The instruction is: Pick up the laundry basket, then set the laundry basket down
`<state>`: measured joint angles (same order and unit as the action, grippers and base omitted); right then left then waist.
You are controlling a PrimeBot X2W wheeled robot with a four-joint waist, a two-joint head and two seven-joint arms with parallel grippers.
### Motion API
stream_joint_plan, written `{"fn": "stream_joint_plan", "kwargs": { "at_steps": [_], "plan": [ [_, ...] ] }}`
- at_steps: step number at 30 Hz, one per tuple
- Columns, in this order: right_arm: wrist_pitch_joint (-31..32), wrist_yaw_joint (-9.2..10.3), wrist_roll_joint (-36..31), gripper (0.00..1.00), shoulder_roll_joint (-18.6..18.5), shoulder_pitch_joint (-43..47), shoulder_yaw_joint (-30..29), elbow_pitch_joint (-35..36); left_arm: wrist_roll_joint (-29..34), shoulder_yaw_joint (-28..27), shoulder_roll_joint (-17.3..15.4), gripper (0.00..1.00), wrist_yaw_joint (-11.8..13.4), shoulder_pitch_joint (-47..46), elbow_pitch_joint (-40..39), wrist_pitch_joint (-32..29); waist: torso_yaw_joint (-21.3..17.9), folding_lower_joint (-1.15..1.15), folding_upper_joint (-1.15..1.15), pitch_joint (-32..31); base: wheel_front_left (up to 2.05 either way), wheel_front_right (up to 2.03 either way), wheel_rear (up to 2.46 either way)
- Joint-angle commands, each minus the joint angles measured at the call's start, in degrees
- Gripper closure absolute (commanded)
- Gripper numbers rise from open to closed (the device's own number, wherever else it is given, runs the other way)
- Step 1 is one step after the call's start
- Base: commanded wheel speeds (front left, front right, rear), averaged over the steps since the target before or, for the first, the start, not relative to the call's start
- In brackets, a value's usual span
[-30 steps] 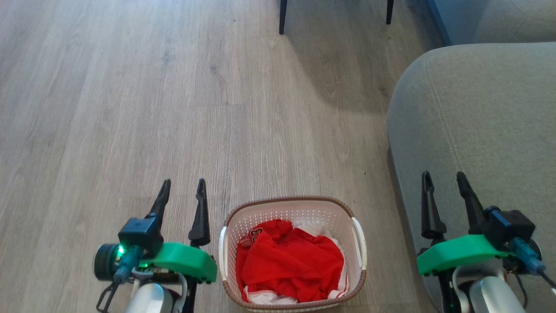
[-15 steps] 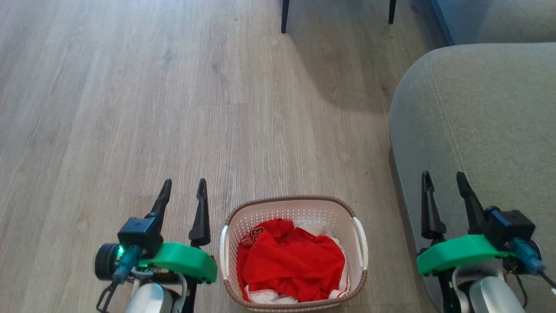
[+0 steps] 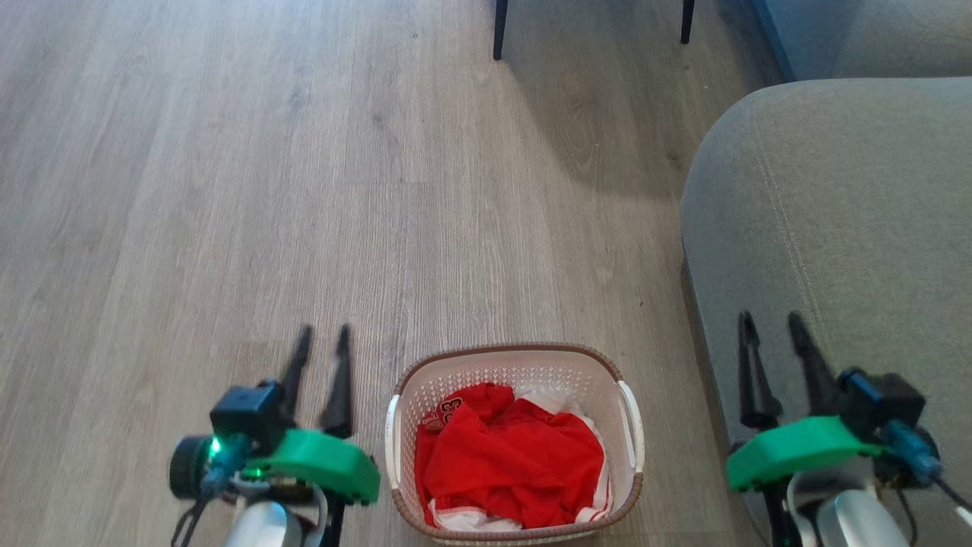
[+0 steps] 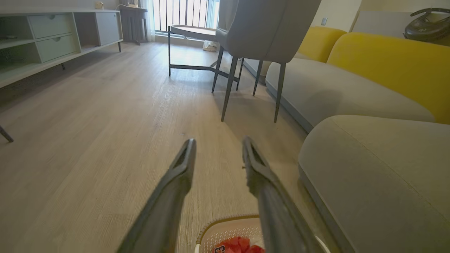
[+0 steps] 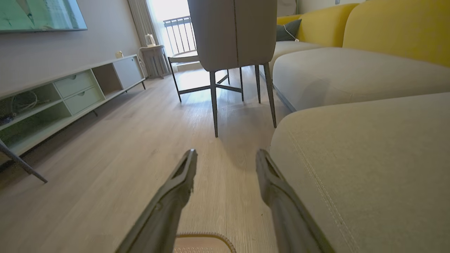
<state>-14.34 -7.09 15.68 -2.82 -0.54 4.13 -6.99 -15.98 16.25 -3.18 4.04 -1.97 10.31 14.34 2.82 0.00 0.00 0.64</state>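
Note:
The laundry basket (image 3: 510, 363) stands on the wood floor at the bottom middle of the head view, cream with a brown rim and white side handles, holding red and white clothes (image 3: 510, 457). My left gripper (image 3: 324, 337) is open just left of the basket, apart from it and holding nothing. Over the grey sofa cushion to the basket's right, my right gripper (image 3: 767, 321) is also open and empty. The left wrist view catches the basket's far rim (image 4: 228, 222) at its bottom edge between the left gripper's fingers (image 4: 218, 143). Another bit of rim (image 5: 204, 234) lies below the right gripper (image 5: 226, 153).
A grey sofa cushion (image 3: 843, 220) fills the right side, close beside the basket. A grey chair on dark legs (image 4: 246, 66) stands ahead, with a small table behind it. A low cabinet (image 4: 42, 45) runs along the left wall. Yellow sofa backs (image 4: 386, 63) rise at the right.
Both grippers have dropped slightly in the head view and look blurred by motion; the left fingers appear closer together. The basket has not moved.

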Motion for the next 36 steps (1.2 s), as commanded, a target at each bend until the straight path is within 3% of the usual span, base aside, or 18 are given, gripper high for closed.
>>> {"fn": "stream_joint_plan", "kwargs": {
  "at_steps": [1, 36],
  "plan": [
    [0.10, 0.00, 0.04, 1.00, 0.01, 0.11, 0.03, -0.43, -0.04, 0.01, 0.00, 1.00, -0.01, 0.16, 0.39, -0.05, 0.00, 0.00, 0.00, 0.00, 0.00, 0.00, 0.00],
    [4.49, -0.10, 21.17, 1.00, -0.96, -0.96, -1.44, -3.08, -21.25, -4.45, -1.01, 1.00, -3.02, -0.39, 2.28, -4.34, -0.74, 0.00, 0.00, -0.12, 0.00, 0.00, 0.00]
  ]
}}
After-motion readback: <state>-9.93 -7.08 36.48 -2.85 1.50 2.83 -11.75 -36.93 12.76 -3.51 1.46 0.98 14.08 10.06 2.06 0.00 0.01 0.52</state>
